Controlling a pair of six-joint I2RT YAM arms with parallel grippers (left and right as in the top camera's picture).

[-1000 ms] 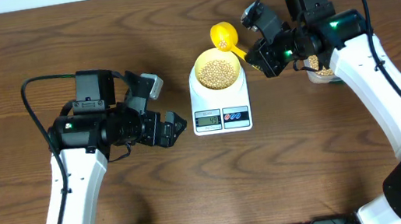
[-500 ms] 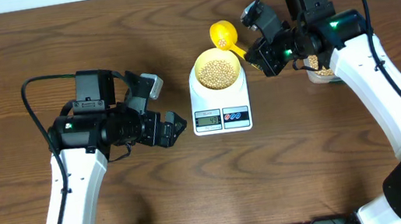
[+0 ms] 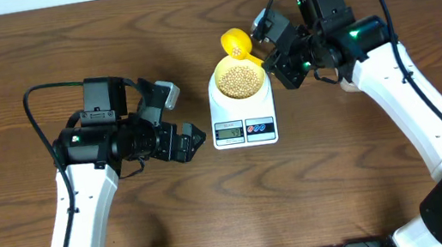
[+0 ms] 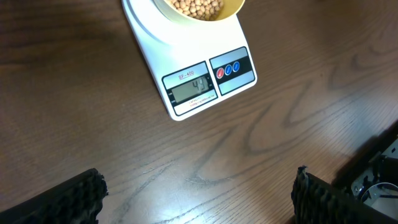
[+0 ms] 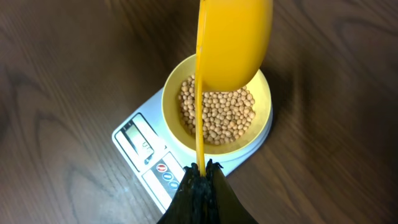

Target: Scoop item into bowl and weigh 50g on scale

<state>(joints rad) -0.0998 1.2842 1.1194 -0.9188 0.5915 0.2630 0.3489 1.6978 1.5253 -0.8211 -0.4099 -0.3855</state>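
Note:
The pale yellow bowl [image 3: 238, 79] sits on the white scale [image 3: 243, 120], partly filled with beige beans [image 3: 238, 77]. My right gripper [image 3: 269, 58] is shut on the handle of a bright yellow scoop [image 3: 234, 43], held just behind the bowl. In the right wrist view the gripper [image 5: 201, 168] pinches the handle, and the scoop [image 5: 235, 40] is tipped on its side over the bowl [image 5: 261, 93] and beans [image 5: 217, 115]. My left gripper [image 3: 191, 141] is open and empty, left of the scale. The left wrist view shows the scale [image 4: 186, 62], whose display [image 4: 193, 88] is lit, and the bowl's edge [image 4: 199, 9].
The container the beans come from is hidden behind my right arm near the right of the scale. Dark wooden table [image 3: 215, 202] all around. The table's back edge runs along the top of the overhead view.
My right gripper has moved slightly left with the scoop, which has tipped further over the bowl's far rim. The left arm has not moved.

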